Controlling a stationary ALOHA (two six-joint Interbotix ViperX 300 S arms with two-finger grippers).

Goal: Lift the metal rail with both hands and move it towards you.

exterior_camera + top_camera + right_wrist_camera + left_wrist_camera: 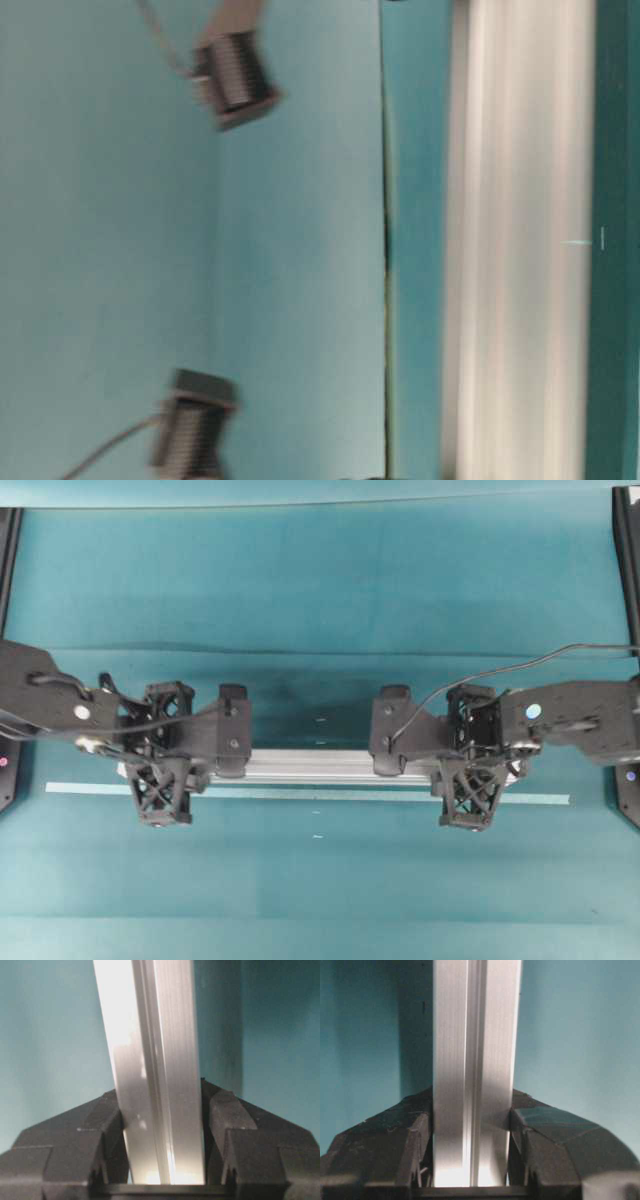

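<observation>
I have the left hand [470, 1155] and right hand [162, 1160] each clamped on the metal rail [320, 765]; hauling it nearer remains.

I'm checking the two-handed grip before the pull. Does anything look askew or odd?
Slightly: in the right wrist view the metal rail leans between the right gripper fingers; it runs straight through the left gripper. Overhead, it looks level.

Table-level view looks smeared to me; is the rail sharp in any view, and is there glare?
Table-level view: metal rail blurred into streaks. Both wrist views: rail sharp, bright glare low between the fingers. Overhead view: rail clear, mild sheen mid-span.
</observation>
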